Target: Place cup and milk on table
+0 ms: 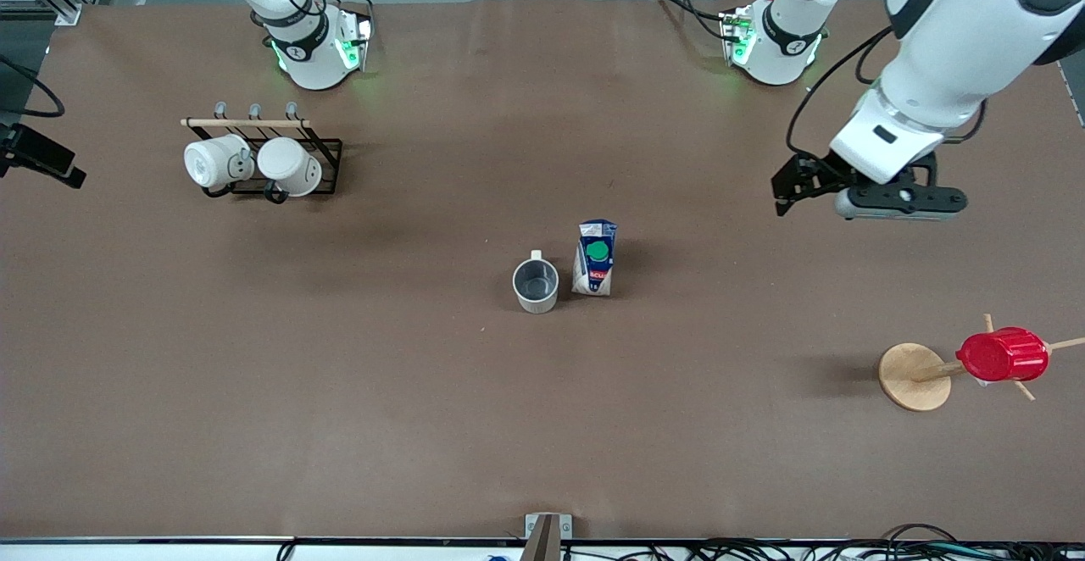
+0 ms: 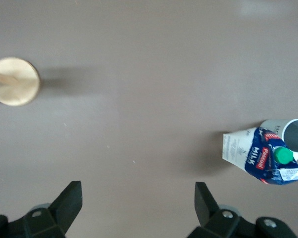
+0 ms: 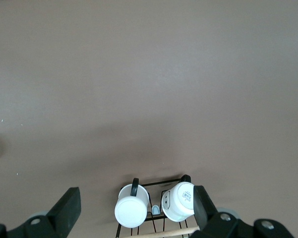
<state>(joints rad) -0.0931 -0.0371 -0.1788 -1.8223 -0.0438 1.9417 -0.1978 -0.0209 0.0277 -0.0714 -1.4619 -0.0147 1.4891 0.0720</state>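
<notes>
The left end effector (image 1: 784,192) hangs in the upper right of the front frame, over bare brown tabletop (image 1: 339,391), with its black fingers (image 2: 69,201) spread wide apart and nothing between them. The right end effector (image 3: 134,210) shows at the left edge of the front frame; its own wrist picture shows its fingers likewise parted and empty, above the black wire rack (image 1: 326,163) that carries two white mugs (image 1: 216,163) in the upper left of the front frame. That arm waits.

At the centre of the front frame stand the two things of the task, both already on the matte brown tabletop. The small beige-white mug with the dark grey inside (image 1: 536,286) sits upright, mouth open to the camera, its squarish handle turned toward the top of the frame. Just beside it, toward the left arm's end, stands the small blue-and-white gable-top milk carton with the round green cap and red label (image 1: 595,258), a little taller than the mug, very close to it and perhaps touching.

By the look of them, the mug is rigid, smooth and probably slippery, so a pinch across the rim wall or on the handle would suit it. The carton is likely light and its cardboard walls would give under pressure, so a gentle grip across the flat sides below the gable seems best; squeezed hard or taken at the cap, it could buckle or tip against the mug.

In the lower right of the front frame a ribbed red cup (image 1: 1002,355) hangs on a peg stand with a round wooden disc base (image 1: 911,379)
</notes>
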